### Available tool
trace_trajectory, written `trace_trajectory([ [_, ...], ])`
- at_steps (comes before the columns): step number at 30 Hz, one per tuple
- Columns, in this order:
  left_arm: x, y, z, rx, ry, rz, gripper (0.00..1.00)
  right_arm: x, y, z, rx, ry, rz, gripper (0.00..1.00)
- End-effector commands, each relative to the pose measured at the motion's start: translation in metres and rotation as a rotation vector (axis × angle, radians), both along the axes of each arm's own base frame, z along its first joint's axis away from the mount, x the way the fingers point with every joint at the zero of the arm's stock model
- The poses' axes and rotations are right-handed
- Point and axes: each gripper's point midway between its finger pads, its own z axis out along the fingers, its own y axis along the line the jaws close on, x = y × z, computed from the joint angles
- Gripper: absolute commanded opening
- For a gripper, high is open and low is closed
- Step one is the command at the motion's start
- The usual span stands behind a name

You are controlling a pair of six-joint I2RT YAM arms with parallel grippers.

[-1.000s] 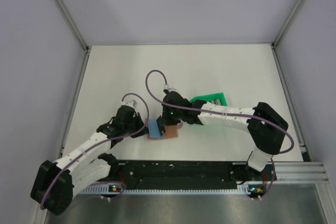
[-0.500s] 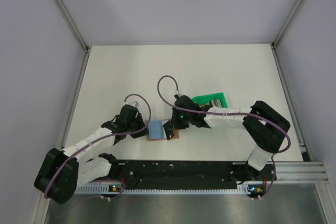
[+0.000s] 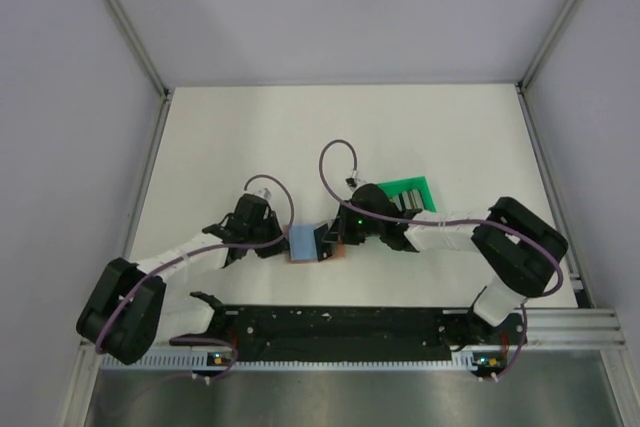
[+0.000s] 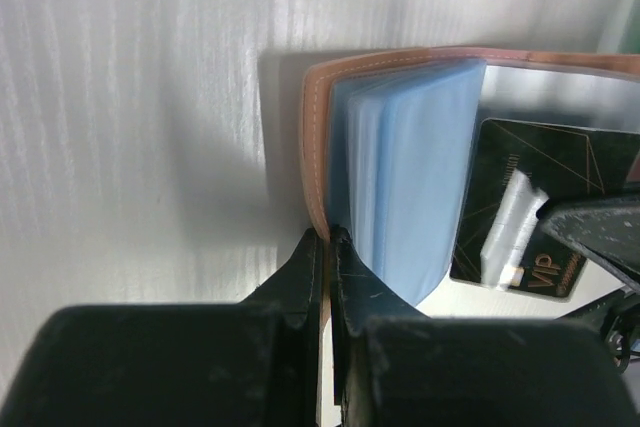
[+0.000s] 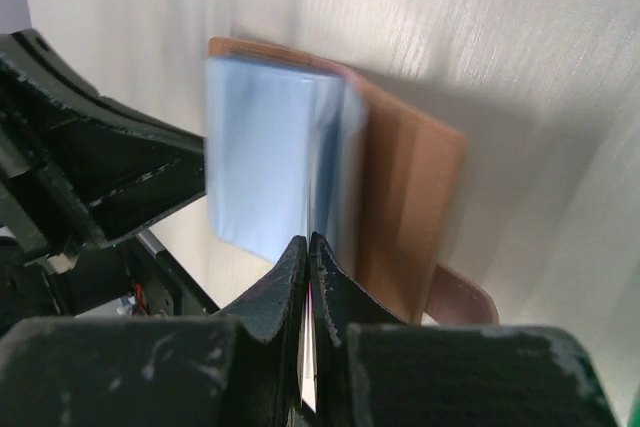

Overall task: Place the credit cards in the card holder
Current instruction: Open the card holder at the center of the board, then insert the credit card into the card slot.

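Above, we count one card holder (image 3: 312, 245) mid-table and one green tray (image 3: 410, 188) nearby. Left wrist: left gripper (image 4: 328, 237) pinches its tan cover; right gripper (image 4: 420, 147) partly hides one black credit card (image 4: 520, 209). Right wrist: right gripper (image 5: 307, 243) clamps that card.

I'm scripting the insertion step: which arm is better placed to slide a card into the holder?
Right. The right tool appears shut on the black card, at the card holder's blue sleeves; the left tool pinches the holder's cover edge, steadying it.
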Motion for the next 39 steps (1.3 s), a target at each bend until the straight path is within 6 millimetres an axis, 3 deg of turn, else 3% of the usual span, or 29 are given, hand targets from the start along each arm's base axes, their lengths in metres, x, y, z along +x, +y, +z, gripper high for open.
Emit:
trace_trajectory([
  [1, -0.012, 0.011, -0.024, 0.073, 0.073, -0.007, 0.00, 0.016, -0.003, 0.042, 0.066, -0.105, -0.051, 0.00],
  [5, -0.013, 0.007, -0.027, 0.066, 0.083, -0.029, 0.00, 0.019, -0.007, 0.049, 0.050, -0.133, -0.063, 0.00],
  [10, -0.014, 0.005, -0.029, 0.057, 0.093, -0.044, 0.00, 0.021, -0.006, 0.035, 0.022, -0.106, -0.063, 0.00],
  [16, -0.015, 0.005, -0.030, 0.057, 0.094, -0.054, 0.00, 0.031, -0.019, 0.021, 0.007, -0.090, -0.100, 0.00],
  [32, -0.017, 0.000, -0.030, 0.035, 0.101, -0.071, 0.00, 0.026, -0.009, 0.009, 0.091, -0.031, -0.058, 0.00],
  [39, -0.017, 0.000, -0.030, 0.035, 0.103, -0.069, 0.00, 0.025, -0.018, -0.004, 0.074, 0.013, -0.098, 0.00],
])
